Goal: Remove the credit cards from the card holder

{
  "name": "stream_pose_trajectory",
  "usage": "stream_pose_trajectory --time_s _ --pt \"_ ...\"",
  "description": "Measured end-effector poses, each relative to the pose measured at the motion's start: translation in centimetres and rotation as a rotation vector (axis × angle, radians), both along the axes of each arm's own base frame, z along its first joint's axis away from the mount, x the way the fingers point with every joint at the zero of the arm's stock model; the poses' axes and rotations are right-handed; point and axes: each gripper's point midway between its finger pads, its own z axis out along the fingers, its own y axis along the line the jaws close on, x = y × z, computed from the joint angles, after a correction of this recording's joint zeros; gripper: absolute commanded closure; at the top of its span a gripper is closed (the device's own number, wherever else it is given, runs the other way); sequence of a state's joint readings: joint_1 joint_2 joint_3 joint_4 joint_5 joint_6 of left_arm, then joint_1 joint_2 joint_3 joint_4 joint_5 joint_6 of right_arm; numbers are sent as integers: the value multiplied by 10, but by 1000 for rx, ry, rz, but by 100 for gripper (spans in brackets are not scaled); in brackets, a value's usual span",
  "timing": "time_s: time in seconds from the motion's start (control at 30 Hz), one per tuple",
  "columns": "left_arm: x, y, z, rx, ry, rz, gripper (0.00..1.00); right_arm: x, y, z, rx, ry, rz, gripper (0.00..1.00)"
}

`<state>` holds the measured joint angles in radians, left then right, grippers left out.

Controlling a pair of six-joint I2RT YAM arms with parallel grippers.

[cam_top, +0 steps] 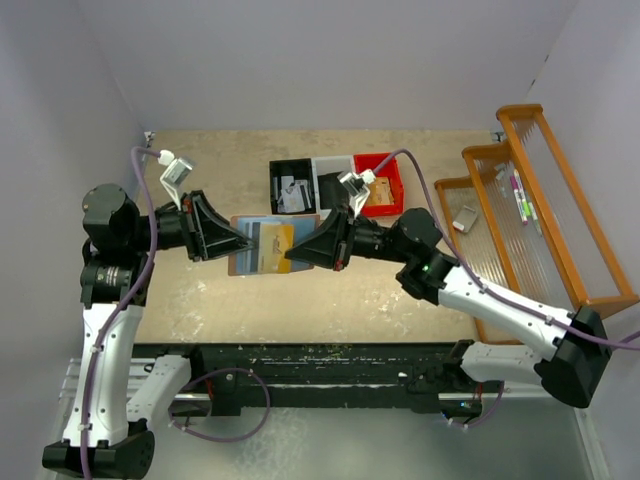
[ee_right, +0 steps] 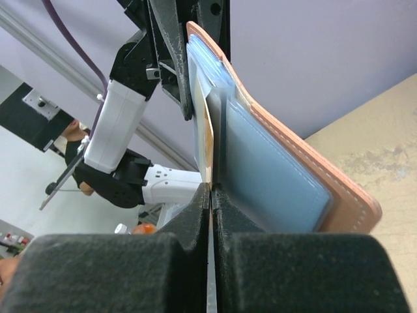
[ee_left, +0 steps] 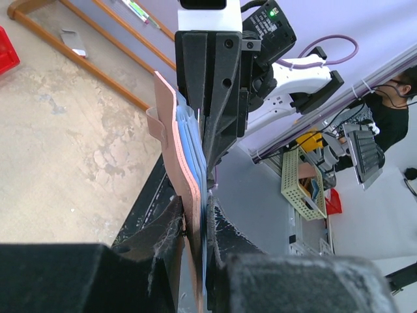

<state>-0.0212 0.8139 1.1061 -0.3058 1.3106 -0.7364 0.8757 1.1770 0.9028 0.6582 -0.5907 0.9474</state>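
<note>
The right gripper point(ee_right: 210, 190) is clenched on the protruding edge of a credit card point(ee_right: 208, 134), pale and orange on its face. The left gripper point(ee_left: 195, 225) is clamped on the opposite end of the card holder point(ee_right: 280, 169). The card holder is held open in the air between the two, clear of the table point(cam_top: 400, 300), above its middle and somewhat nearer the far edge than the near one.

The step in hand is judged to be the drawing of this card from its slot. It would best be done by pulling straight along the slot, toward the right edge of the table. The card should be kept in the plane of the holder so that it is not bent or jammed against the slot lip. A firm, motionless left grip is called for, since the soft holder may be dragged along or folded if it gives. Only one card should be pinched; whether a second lies behind it cannot be told.

The holder's long axis is laid roughly parallel to the near edge, running from the left gripper to the right. Its blue-grey inside is turned upward and its salmon outside downward. The card's long axis appears to run across that line, with its gripped side pointed toward the right edge.
</note>
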Motion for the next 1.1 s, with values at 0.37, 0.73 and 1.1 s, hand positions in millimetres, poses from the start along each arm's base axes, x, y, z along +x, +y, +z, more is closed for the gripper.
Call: stream_pose_trajectory --time_s 0.37,0.73,1.1 --pt "4 1 7 19 -43 33 91 38 -51 -3 -26 20 -168 100" --pt "50 23 -42 255 -64 248 92 142 -126 -74 -398 147 -564 100" --pt "53 35 -68 374 -81 277 92 274 -197 -156 -851 249 -971 100"
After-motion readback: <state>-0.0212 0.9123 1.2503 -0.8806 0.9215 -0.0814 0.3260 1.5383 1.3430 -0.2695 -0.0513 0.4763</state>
